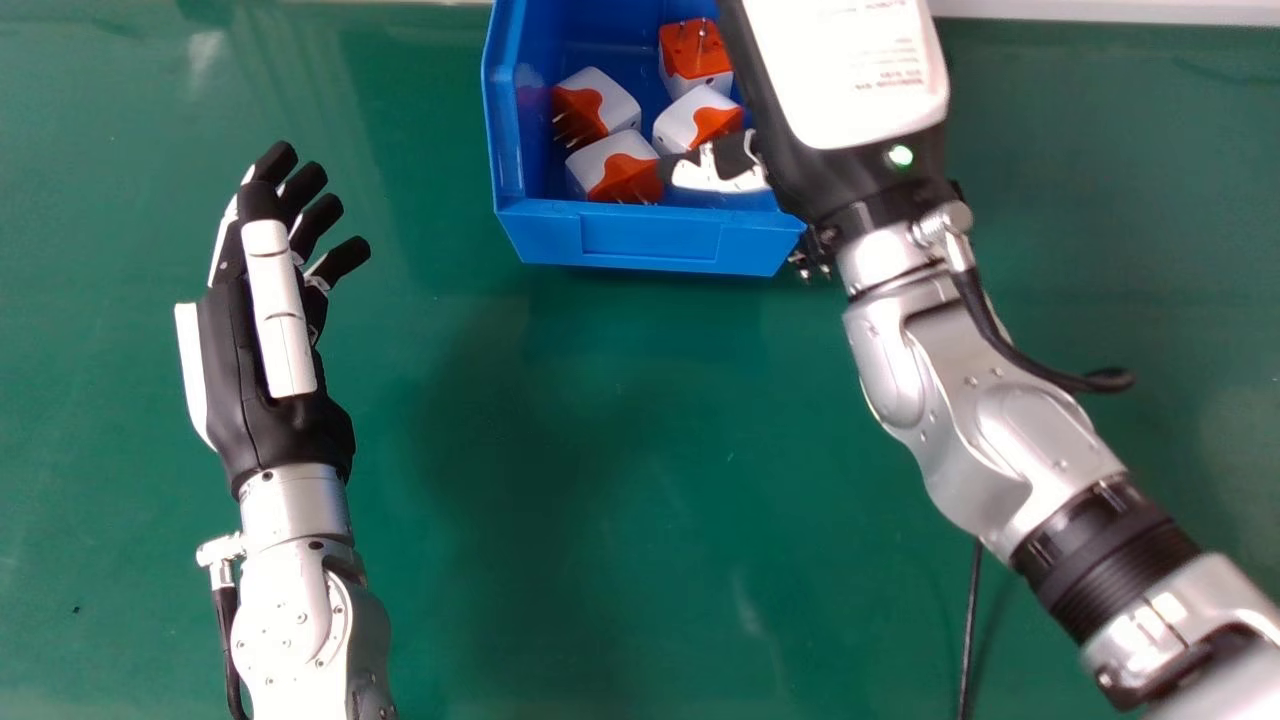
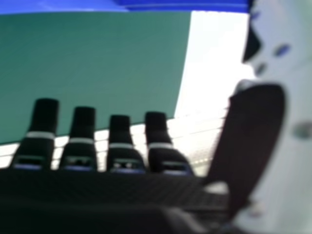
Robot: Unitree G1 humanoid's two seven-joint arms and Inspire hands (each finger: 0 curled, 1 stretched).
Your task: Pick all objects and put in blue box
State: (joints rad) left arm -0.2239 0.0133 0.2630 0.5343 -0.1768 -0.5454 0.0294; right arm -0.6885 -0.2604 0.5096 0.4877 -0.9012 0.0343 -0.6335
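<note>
Four white-and-orange plugs (image 1: 615, 165) lie in the blue box (image 1: 650, 240), close together and turned different ways, their metal pins showing. The farthest has its orange face up with the pins standing out of it; the one at the left shows its pins toward the box's left wall; another sits to the right of that, partly behind my thumb side; the nearest is just inside the front wall, its orange part turned toward me. I have my right hand (image 1: 850, 80) over the right side of the box, its white back uppermost, hiding that part of the box from the head view. My right thumb reaches left over the inside, its tip well above the nearest plug, not touching it. In the right hand view my fingers (image 2: 84, 129) are open, close to straight and spread a little apart, with nothing held between them and the thumb; the blue of the box shows beyond them, along with the green tabletop (image 1: 620, 450). My left hand (image 1: 230, 340) is to the left of the box, well apart from it, above the tabletop, fingers extended and relaxed around nothing. A thin black cable (image 1: 970, 630) runs beside my right forearm.
</note>
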